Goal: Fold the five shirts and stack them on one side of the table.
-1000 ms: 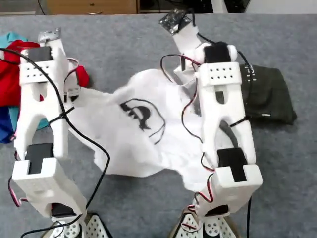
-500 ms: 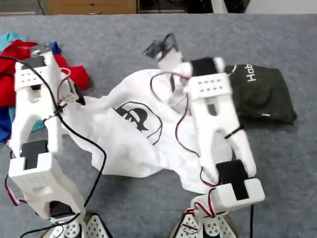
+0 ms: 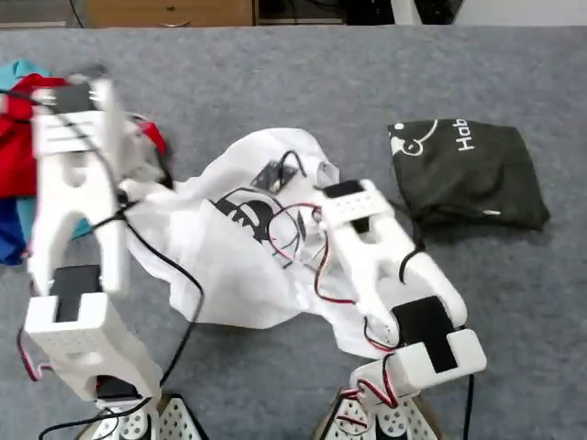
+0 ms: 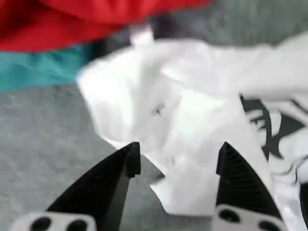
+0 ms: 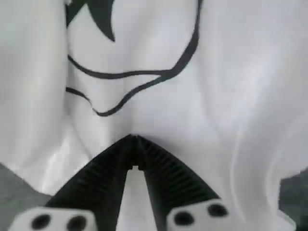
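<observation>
Grey counter [image 3: 275,73] with a crumpled white shirt [image 3: 234,270] at its middle.
Bare counter is seen along the far side. A folded dark shirt [image 3: 477,174] is laid at the right, a red and teal heap [image 3: 14,156] at the left edge. The left gripper [image 4: 179,149] is held wide open and empty over the white shirt's edge; the right gripper [image 5: 133,139] is closed, tips against the shirt near its black print [image 5: 96,9].
</observation>
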{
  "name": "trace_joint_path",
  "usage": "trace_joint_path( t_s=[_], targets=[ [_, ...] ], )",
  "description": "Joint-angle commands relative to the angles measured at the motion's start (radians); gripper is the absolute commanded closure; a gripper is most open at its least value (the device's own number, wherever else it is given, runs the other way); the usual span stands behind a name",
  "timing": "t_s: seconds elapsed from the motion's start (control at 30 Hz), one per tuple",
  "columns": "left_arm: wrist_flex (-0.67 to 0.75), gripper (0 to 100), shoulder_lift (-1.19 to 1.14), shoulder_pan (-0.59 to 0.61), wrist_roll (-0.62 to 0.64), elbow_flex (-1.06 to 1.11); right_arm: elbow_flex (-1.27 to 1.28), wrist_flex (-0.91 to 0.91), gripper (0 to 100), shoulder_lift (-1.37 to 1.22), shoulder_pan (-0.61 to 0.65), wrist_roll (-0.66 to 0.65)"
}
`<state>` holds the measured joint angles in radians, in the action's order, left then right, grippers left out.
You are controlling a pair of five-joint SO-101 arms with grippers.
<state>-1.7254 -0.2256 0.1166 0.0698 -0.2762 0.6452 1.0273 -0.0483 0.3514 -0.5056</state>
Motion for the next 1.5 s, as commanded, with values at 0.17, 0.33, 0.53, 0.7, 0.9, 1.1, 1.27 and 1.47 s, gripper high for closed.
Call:
trace_joint_path(
  t_s=[0.17,0.33,0.53,0.7,0.9,1.1,1.27,1.47],
  targets=[
    [0.370,74,0.081,-0.381,0.132,0.402,0.022,0.052,99.6,0.061,-0.033,-0.005],
    [0.582,74,0.077,-0.439,0.176,0.591,0.028,0.052,99.6,0.170,-0.145,-0.005],
    [0.595,74,0.087,-0.468,0.141,0.741,0.018,0.034,99.6,0.383,-0.196,-0.005],
    [0.468,91,0.091,-0.463,-0.008,0.756,0.010,-0.052,99.6,0.473,-0.197,-0.003],
    [0.227,98,0.283,-0.351,-0.041,0.681,0.005,-0.164,99.5,0.404,-0.191,-0.003],
    [0.084,95,0.630,-0.348,-0.044,0.640,-0.197,-0.147,97.8,0.196,-0.150,0.089],
    [0.020,93,0.845,-0.456,-0.161,0.769,-0.533,-0.048,83.9,-0.039,-0.085,0.186],
    [0.021,93,1.015,-0.404,-0.298,0.968,-0.972,0.144,84.6,-0.417,-0.019,0.199]
  ],
)
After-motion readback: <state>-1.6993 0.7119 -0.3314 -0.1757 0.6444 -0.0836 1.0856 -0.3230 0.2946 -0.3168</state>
